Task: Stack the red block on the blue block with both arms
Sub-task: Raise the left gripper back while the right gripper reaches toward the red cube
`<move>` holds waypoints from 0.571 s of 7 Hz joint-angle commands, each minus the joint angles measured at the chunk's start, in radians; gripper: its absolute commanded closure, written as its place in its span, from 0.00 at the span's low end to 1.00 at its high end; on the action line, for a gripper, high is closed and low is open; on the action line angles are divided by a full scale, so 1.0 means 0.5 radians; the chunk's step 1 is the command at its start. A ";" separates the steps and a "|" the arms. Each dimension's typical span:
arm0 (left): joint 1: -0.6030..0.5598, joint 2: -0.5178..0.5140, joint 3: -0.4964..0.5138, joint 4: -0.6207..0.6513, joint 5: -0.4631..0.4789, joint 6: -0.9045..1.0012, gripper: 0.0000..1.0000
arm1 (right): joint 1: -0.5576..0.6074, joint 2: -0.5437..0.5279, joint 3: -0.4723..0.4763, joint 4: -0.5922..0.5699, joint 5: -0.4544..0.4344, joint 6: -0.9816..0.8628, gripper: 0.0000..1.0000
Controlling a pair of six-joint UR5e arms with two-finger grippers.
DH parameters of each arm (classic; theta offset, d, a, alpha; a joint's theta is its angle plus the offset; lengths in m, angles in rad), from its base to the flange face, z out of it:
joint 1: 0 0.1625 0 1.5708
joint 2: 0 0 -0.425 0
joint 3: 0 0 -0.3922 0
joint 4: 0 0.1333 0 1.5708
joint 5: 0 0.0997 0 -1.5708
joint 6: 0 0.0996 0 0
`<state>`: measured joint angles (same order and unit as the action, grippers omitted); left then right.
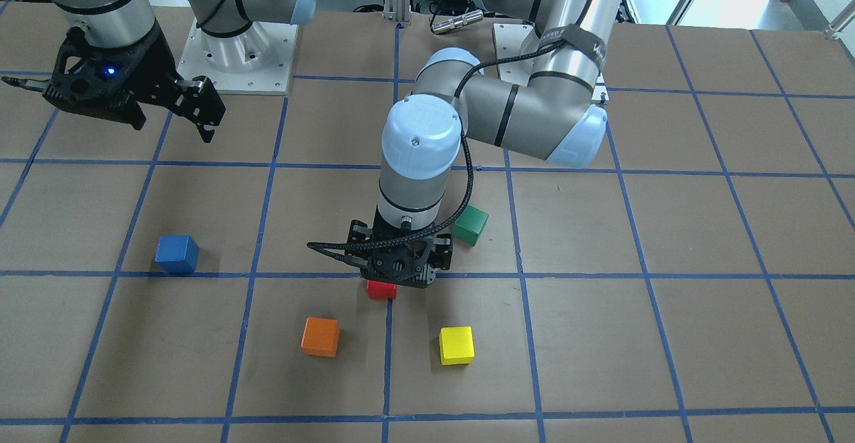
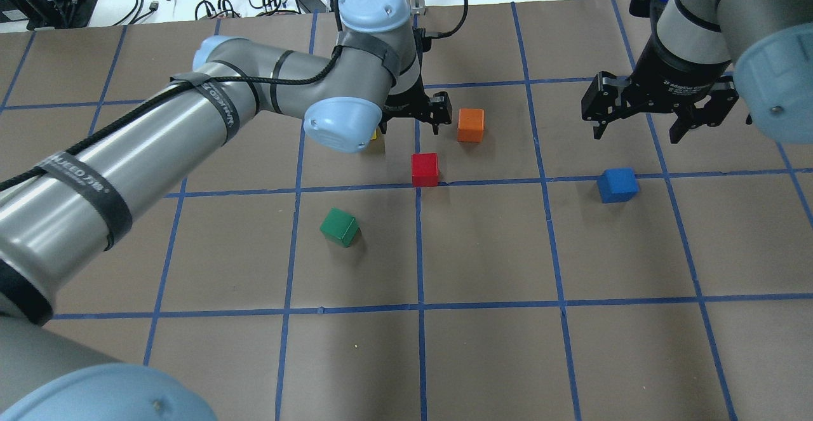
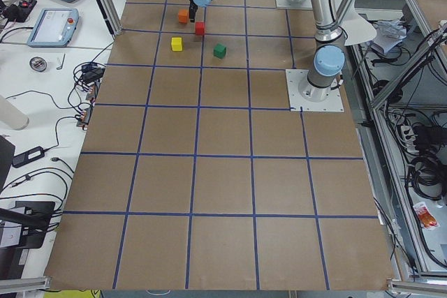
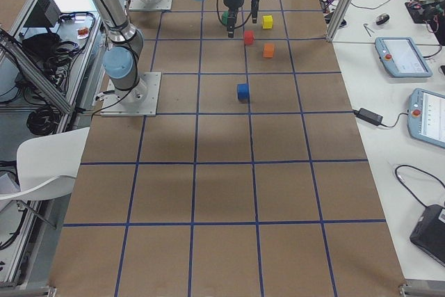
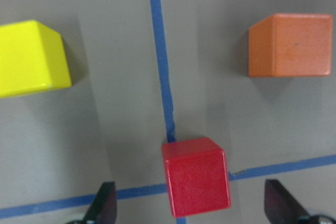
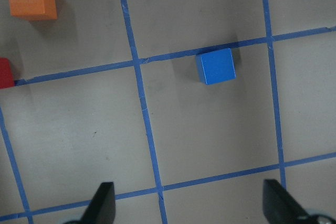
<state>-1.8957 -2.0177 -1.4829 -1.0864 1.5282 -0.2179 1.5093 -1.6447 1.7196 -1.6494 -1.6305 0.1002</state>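
The red block (image 1: 381,289) lies on the brown table at a crossing of blue tape lines, and also shows in the overhead view (image 2: 425,169). My left gripper (image 1: 399,280) hovers open just above it. In the left wrist view the red block (image 5: 195,177) sits between the two spread fingertips (image 5: 105,205), untouched. The blue block (image 2: 617,185) lies alone to the right, but on the left in the front view (image 1: 177,254). My right gripper (image 2: 635,130) hangs open and empty, high above the table beyond the blue block, which shows in its wrist view (image 6: 216,66).
An orange cube (image 2: 470,124) and a yellow cube (image 1: 456,345) lie just beyond the red block, one on each side of it. A green cube (image 2: 340,227) lies nearer the robot, to the left. The left arm's wrist (image 2: 336,122) hangs over the yellow cube.
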 commanded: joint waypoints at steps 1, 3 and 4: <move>0.161 0.319 0.088 -0.299 0.113 0.164 0.00 | 0.006 0.007 0.012 -0.002 0.006 0.017 0.00; 0.458 0.625 0.076 -0.661 0.119 0.404 0.00 | 0.058 0.193 -0.009 -0.267 0.152 0.027 0.00; 0.511 0.727 0.070 -0.777 0.122 0.414 0.00 | 0.116 0.270 -0.009 -0.360 0.156 0.027 0.00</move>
<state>-1.6947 -1.7293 -1.4456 -1.3962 1.5868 -0.0374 1.5382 -1.5608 1.7170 -1.7569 -1.5719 0.1124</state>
